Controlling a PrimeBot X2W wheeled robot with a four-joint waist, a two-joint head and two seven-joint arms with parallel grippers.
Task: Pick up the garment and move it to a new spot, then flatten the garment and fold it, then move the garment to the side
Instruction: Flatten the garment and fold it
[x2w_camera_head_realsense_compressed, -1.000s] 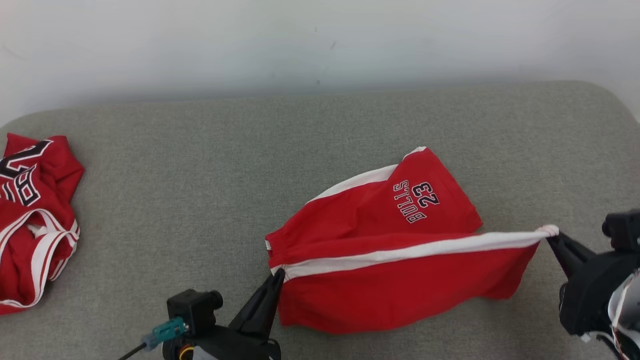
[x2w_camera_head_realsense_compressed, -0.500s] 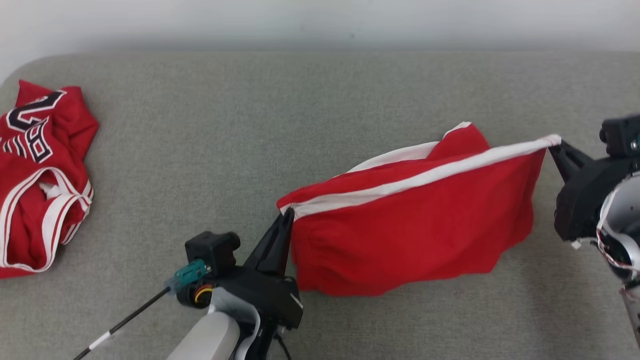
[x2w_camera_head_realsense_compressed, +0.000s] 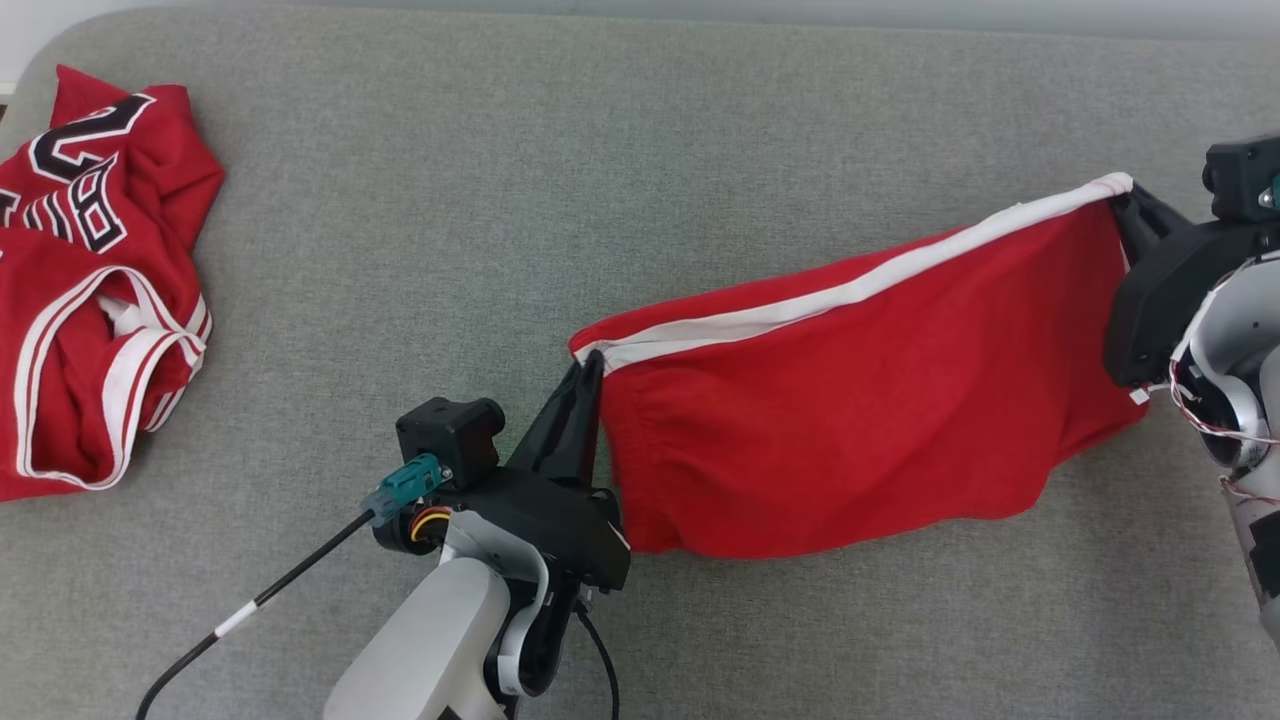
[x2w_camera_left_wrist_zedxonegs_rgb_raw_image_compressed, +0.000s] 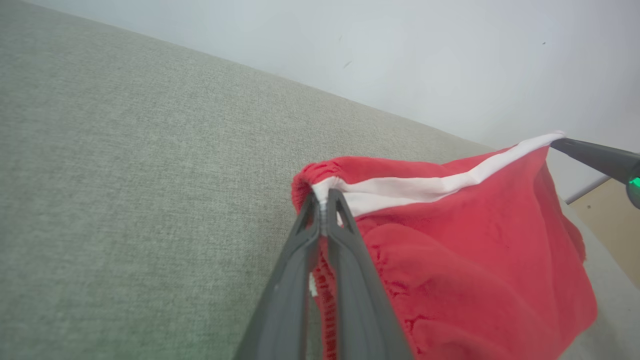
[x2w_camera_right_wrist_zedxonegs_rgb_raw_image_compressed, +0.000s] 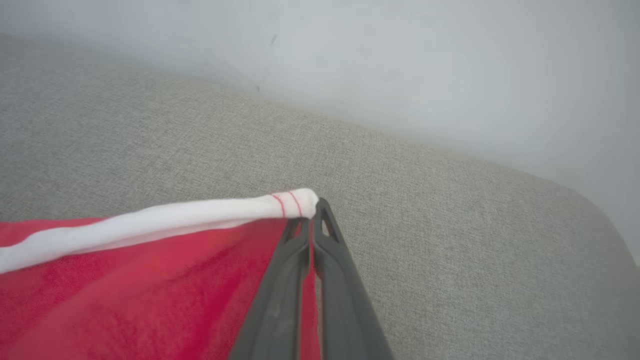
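1 garment (x2w_camera_head_realsense_compressed: 860, 420) hangs clamped between left end effector (x2w_camera_head_realsense_compressed: 592, 366) and right end effector (x2w_camera_head_realsense_compressed: 1124, 197); head view adds jersey (x2w_camera_head_realsense_compressed: 90, 280).

A wide cushion (x2w_camera_head_realsense_compressed: 420, 220) covered in grey woven fabric carries everything, and a pale wall (x2w_camera_left_wrist_zedxonegs_rgb_raw_image_compressed: 450, 60) stands behind it. A crumpled red jersey (x2w_camera_head_realsense_compressed: 95, 270) with white trim and black lettering lies on it. One rounded cushion corner is just beyond the jersey. Well to the jersey's right, red shorts (x2w_camera_head_realsense_compressed: 850, 420) hang toward the cushion; whether their lower edge rests on it cannot be told.

Garment (x2w_camera_head_realsense_compressed: 850, 430): matt red cloth, seemingly knit; cushion (x2w_camera_head_realsense_compressed: 480, 200): rough grey weave.
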